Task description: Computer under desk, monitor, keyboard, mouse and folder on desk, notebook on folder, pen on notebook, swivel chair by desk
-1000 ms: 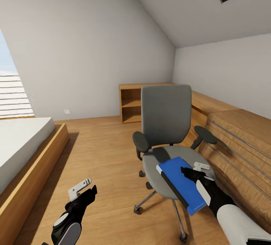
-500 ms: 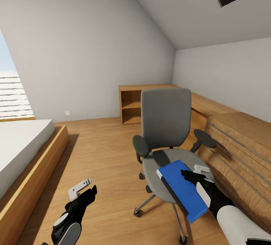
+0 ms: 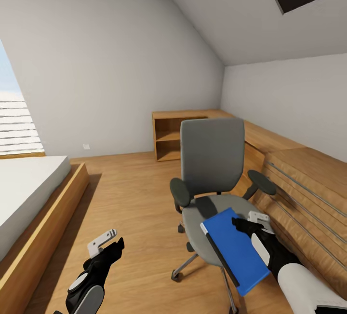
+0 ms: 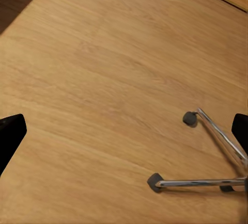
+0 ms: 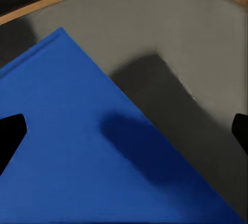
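Note:
The grey swivel chair (image 3: 212, 155) stands on the wood floor right of centre, its front facing me. A blue folder (image 3: 231, 251) with a dark spine lies tilted on the seat, its near end hanging past the seat's front edge. My right gripper (image 3: 248, 221) is at the folder's right edge, fingers apart. In the right wrist view the folder (image 5: 77, 146) lies over the grey seat (image 5: 170, 33), and the right gripper (image 5: 124, 131) is spread wide over the folder's face. My left gripper (image 3: 110, 242) hangs open over bare floor left of the chair, holding nothing.
A low light-wood cabinet (image 3: 308, 184) with long handles runs along the right wall, close beside the chair. An open wooden shelf (image 3: 168, 138) stands at the back. A bed (image 3: 29, 188) on a wooden frame is at the left. The chair's chrome legs (image 4: 217, 146) lie near my left gripper (image 4: 124, 136).
The whole view has shifted down a little, so the camera moved. The folder has tipped further, its near end now lower past the seat edge. Both grippers keep their places in the picture.

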{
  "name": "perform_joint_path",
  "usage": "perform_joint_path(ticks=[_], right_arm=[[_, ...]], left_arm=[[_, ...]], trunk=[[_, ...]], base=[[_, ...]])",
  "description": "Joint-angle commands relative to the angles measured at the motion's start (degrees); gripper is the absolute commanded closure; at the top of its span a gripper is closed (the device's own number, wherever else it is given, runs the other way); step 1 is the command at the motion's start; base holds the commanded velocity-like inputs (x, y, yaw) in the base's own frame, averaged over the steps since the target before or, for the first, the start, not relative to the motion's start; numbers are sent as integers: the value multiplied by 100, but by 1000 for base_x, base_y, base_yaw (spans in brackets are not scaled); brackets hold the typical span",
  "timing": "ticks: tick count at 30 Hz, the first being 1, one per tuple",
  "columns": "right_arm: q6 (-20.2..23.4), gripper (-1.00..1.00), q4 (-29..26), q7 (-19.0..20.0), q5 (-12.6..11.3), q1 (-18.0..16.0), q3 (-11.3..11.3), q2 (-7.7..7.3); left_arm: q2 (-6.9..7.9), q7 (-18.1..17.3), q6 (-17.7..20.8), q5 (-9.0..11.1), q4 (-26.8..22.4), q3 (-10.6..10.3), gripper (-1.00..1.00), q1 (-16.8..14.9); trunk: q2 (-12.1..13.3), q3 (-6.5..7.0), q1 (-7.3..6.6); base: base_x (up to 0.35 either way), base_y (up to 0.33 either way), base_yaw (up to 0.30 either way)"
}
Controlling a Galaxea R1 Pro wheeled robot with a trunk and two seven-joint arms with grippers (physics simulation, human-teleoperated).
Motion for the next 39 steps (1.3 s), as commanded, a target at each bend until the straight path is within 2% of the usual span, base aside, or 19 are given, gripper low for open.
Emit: perform_joint_path(ticks=[1, 6, 13, 18, 24, 26, 28, 29, 32, 39], right_arm=[[30, -100, -14, -23, -51, 0, 4, -1], [32, -100, -80, -19, -51, 0, 0, -6], [107, -100, -446, -15, -86, 0, -14, -13], [341, -100, -634, -9, -105, 0, -26, -22], [1041, -100, -1198, 0, -147, 10, -55, -34], [1574, -100, -1758, -2, -355, 35, -107, -40], [2620, -100, -2695, -6, -787, 240, -169, -44], [2827, -100, -2872, -6, -845, 301, -176, -44], [3062, -100, -3083, -7, -905, 367, -184, -44], [3210, -100, -3228, -7, -947, 410, -189, -44]], left_arm=[[5, 40, 23, 20, -8, -10, -100, -6], [5, 40, 24, 20, -8, -10, -100, -6], [5, 40, 23, 20, -8, -10, -100, -6], [5, 40, 26, 19, -8, -10, -100, -6], [5, 40, 25, 14, -8, -10, -100, -6], [8, 40, 26, 7, -8, -6, -100, -6], [12, 40, 28, 4, -8, -2, -100, -6], [11, 40, 29, 4, -7, -2, -100, -6], [12, 40, 29, 3, -7, -1, -100, -6], [7, 40, 29, 6, -7, -1, -100, -6]], trunk=[[39, 12, -23], [239, 102, -133], [520, 228, -287], [721, 318, -397], [961, 425, -529], [1041, 461, -572], [1122, 497, -616], [1162, 515, -638], [1282, 569, -704], [1563, 695, -858]], base=[[0, 0, 0], [0, 0, 0], [0, 0, 0], [0, 0, 0], [0, 0, 0], [0, 0, 0], [0, 0, 0], [0, 0, 0], [0, 0, 0], [0, 0, 0]])
